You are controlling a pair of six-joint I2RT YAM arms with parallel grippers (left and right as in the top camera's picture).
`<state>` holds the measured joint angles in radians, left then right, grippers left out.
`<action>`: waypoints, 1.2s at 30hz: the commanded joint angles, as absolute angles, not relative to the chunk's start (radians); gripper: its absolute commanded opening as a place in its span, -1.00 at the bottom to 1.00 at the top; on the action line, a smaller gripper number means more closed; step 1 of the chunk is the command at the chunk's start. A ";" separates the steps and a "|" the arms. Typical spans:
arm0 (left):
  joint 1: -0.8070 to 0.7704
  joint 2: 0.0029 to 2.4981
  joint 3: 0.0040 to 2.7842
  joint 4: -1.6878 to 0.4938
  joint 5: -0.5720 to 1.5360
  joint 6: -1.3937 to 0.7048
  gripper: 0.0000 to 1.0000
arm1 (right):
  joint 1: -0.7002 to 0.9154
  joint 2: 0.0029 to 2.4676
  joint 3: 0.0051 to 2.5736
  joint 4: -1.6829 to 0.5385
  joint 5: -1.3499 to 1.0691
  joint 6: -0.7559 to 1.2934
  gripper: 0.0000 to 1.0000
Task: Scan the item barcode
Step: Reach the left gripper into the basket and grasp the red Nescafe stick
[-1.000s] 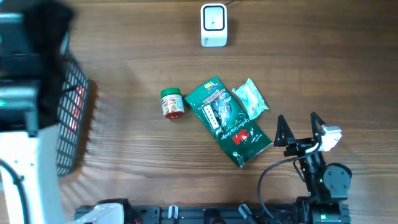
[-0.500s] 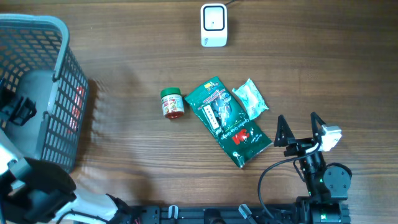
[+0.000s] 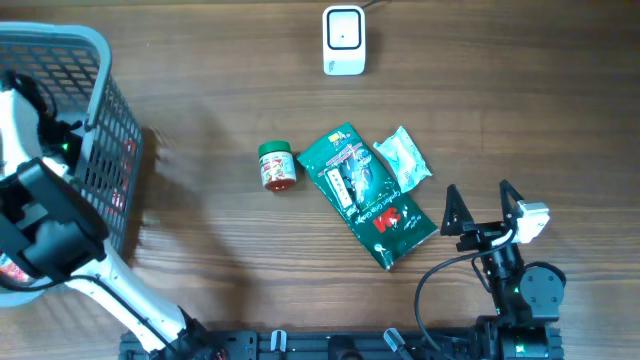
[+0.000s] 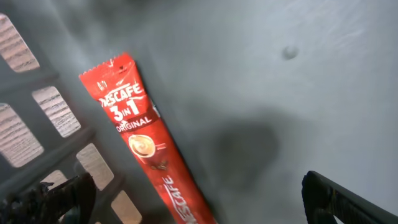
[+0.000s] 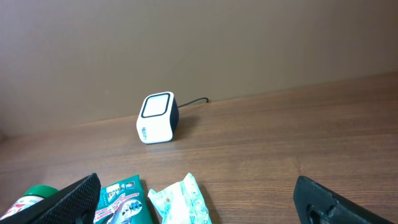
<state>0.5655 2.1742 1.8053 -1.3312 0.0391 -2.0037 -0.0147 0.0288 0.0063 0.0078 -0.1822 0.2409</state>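
Red Nescafé sachet point(image 4: 146, 155) lies flat on the grey basket point(image 4: 298, 106) floor, just below the left gripper point(image 4: 196, 196), between its fingers but closer to one; the jaws stand wide apart, holding nothing.

Below the one white barcode scanner point(image 3: 343, 40) lie one green-lidded jar point(image 3: 277, 166), one green pouch point(image 3: 367, 195) and one pale packet point(image 3: 402, 158); left of it, one grey basket point(image 3: 80, 38) holds one Nescafé sachet point(image 4: 149, 149).

Probably a mock shop checkout, laid out on a wooden table point(image 3: 220, 260); a white barcode scanner point(image 3: 343, 40), a grey shopping basket point(image 3: 70, 37). A green grocery packet point(image 3: 368, 195) lies there.
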 commanded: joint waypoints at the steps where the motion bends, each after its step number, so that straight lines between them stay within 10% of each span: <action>1: 0.531 2.209 1.799 -1.338 -0.073 -2.027 1.00 | -0.013 0.023 0.005 0.014 -0.183 0.245 0.99; 19: 0.493 2.326 1.797 -1.313 -0.081 -2.020 1.00 | -0.013 0.023 0.005 0.014 -0.183 0.246 0.99; 36: 0.521 2.311 1.807 -1.181 -0.783 -1.650 1.00 | -0.014 0.023 0.005 0.014 -0.183 0.246 0.99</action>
<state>0.5133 2.2929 1.8099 -1.1866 -0.6540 -1.8111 -0.0147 0.0288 0.0063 0.0078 -0.1822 0.2409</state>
